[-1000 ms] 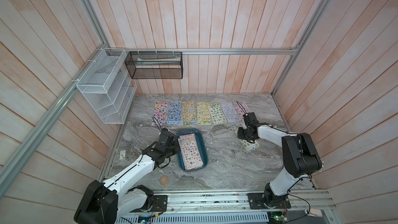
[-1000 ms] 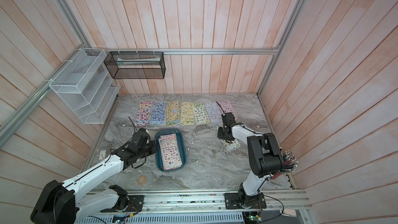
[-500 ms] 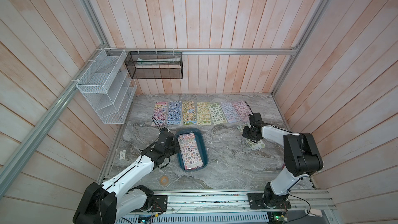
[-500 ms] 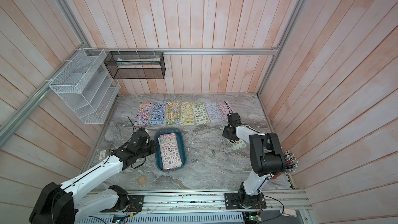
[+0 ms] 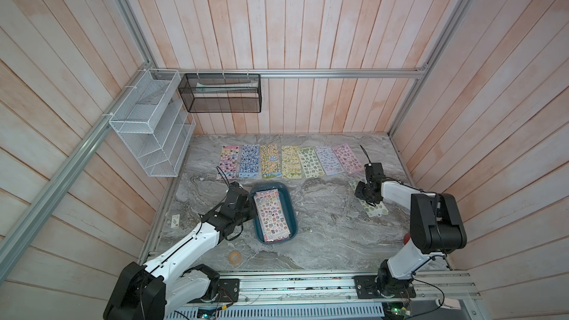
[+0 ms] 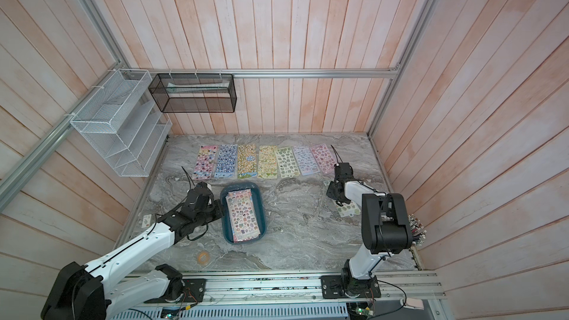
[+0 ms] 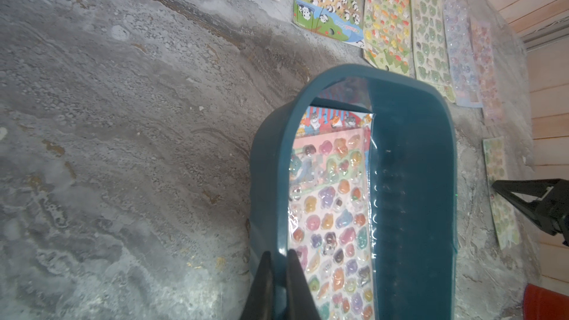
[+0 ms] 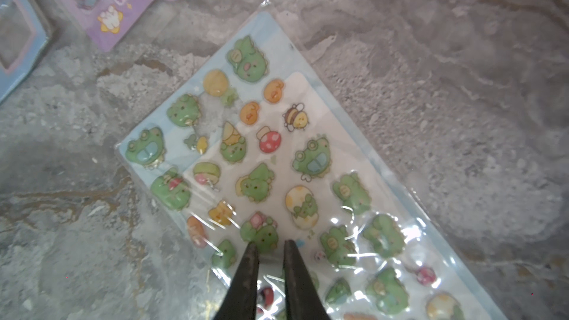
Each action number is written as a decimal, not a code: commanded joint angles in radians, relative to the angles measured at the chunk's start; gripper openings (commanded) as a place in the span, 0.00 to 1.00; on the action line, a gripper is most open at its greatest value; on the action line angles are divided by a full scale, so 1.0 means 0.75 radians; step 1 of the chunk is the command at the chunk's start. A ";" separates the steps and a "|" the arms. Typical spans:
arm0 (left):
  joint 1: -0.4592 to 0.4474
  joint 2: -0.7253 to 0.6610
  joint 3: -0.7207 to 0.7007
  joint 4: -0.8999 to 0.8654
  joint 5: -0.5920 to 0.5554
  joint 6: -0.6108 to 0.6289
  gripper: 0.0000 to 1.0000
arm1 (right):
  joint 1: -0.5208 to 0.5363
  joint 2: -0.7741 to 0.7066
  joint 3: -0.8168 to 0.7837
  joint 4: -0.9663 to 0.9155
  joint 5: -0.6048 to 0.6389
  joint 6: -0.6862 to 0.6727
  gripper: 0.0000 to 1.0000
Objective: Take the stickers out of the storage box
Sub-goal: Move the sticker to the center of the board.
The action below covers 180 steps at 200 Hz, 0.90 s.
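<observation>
Right claw (image 8: 268, 246) shifted rightward, low over frog stickers (image 8: 277, 155)

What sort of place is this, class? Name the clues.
Most likely a robot test cell: a left arm and right arm on a base rail, wood-panelled walls in an aluminium frame, sticker sheets on a tabletop.

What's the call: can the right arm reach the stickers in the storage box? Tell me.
Probably yes. The right end effector hangs over a frog sheet, with only bare table between it and the storage box. The box is open-topped over the stickers, and the left end effector grips its left wall.
</observation>
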 commanded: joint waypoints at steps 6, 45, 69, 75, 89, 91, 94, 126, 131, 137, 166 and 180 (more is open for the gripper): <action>0.006 -0.009 0.002 0.033 -0.018 0.008 0.00 | -0.017 0.056 0.012 -0.105 0.012 -0.030 0.18; 0.004 0.008 0.009 0.035 -0.020 0.007 0.00 | -0.016 0.115 0.072 -0.094 -0.020 -0.040 0.18; 0.007 0.013 0.011 0.033 -0.020 0.006 0.00 | -0.019 0.155 0.099 -0.085 -0.028 -0.036 0.18; 0.007 0.013 0.011 0.033 -0.022 0.006 0.00 | -0.018 0.162 0.105 -0.084 -0.029 -0.037 0.18; 0.007 0.014 0.014 0.031 -0.025 0.008 0.00 | -0.018 0.175 0.120 -0.079 -0.036 -0.030 0.17; 0.007 0.013 0.014 0.031 -0.026 0.008 0.00 | -0.018 0.177 0.121 -0.077 -0.038 -0.030 0.17; 0.007 0.013 0.013 0.032 -0.026 0.008 0.00 | -0.018 0.180 0.125 -0.075 -0.042 -0.028 0.17; 0.007 0.036 0.020 0.037 -0.026 0.013 0.00 | -0.014 0.196 0.150 -0.066 -0.080 -0.005 0.17; 0.007 0.040 0.023 0.035 -0.025 0.014 0.00 | -0.012 0.197 0.153 -0.070 -0.083 -0.004 0.17; 0.007 0.046 0.027 0.034 -0.024 0.014 0.00 | -0.014 0.196 0.162 -0.079 -0.086 -0.006 0.17; 0.007 0.052 0.037 0.033 -0.027 0.021 0.00 | -0.014 0.125 0.193 -0.123 -0.075 -0.029 0.21; 0.007 0.053 0.038 0.034 -0.028 0.023 0.00 | -0.013 0.064 0.216 -0.138 -0.093 -0.050 0.26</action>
